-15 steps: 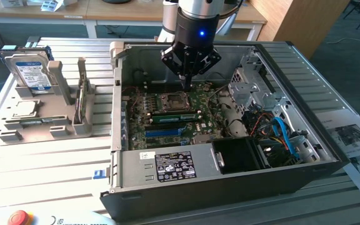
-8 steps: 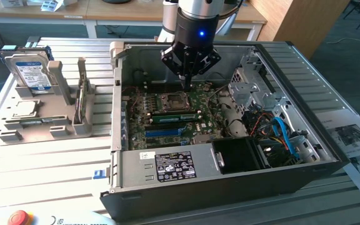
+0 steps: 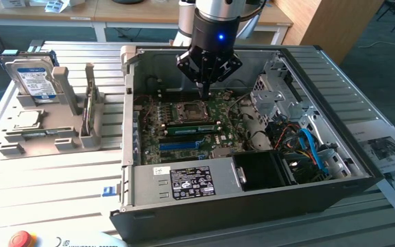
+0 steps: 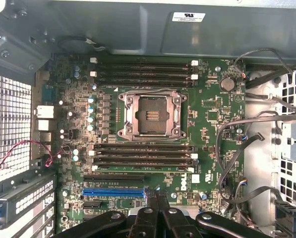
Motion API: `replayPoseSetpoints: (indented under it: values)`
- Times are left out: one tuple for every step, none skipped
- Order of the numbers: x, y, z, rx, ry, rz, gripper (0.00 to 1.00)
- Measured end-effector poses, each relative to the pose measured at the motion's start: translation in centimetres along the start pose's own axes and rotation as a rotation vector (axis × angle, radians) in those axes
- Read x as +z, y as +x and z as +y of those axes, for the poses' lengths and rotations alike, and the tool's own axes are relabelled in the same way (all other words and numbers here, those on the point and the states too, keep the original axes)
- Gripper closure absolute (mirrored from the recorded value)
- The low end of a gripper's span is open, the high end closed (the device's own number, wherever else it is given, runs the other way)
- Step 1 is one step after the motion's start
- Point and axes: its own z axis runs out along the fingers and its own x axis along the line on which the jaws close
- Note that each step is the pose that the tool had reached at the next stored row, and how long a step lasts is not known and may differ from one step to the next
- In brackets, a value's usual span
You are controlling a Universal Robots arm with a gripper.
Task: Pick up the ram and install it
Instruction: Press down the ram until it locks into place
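The ram (image 3: 194, 128), a slim green stick, lies along a memory slot on the motherboard (image 3: 232, 110), just in front of the empty processor socket (image 3: 187, 110). My gripper (image 3: 204, 96) hangs inside the open computer case (image 3: 252, 206), high above the board and forward of the socket, apart from the ram. Its fingers are shut with nothing between them. In the wrist view the shut gripper (image 4: 155, 197) points at the board near the blue expansion slot (image 4: 113, 191), with the dark memory slots (image 4: 143, 157) and the socket (image 4: 150, 115) beyond.
A grey parts stand (image 3: 47, 136) at the exterior view's left holds an upright hard drive (image 3: 33, 77) and a small silver chip (image 3: 27, 119). Cables (image 3: 307, 144) and a drive cage (image 3: 280, 95) crowd the case's right side. A power supply (image 3: 191, 182) fills its front.
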Motion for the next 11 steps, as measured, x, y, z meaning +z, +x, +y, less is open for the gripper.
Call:
replayPoseSetpoints:
  values:
    - [0.00,0.00,0.00,0.000,-0.0001,0.0001,0.89]
    - [0.02,0.00,0.02,0.000,-0.0007,0.0001,0.89]
    - [0.04,-0.01,0.05,0.000,-0.0010,0.0004,0.89]
    - [0.05,-0.01,0.09,0.000,-0.0012,0.0009,0.89]
    - [0.05,0.00,0.12,0.000,-0.0011,0.0016,0.89]
    - [0.07,0.00,0.15,0.000,-0.0014,0.0022,0.89]
    - [0.08,0.00,0.16,0.000,-0.0017,0.0030,0.89]
    - [0.08,0.01,0.16,0.000,-0.0019,0.0035,0.89]
    - [0.08,0.01,0.17,0.000,-0.0020,0.0038,0.89]
    - [0.10,0.00,0.20,0.000,-0.0024,0.0040,0.89]
    - [0.12,-0.01,0.23,0.000,-0.0028,0.0042,0.89]
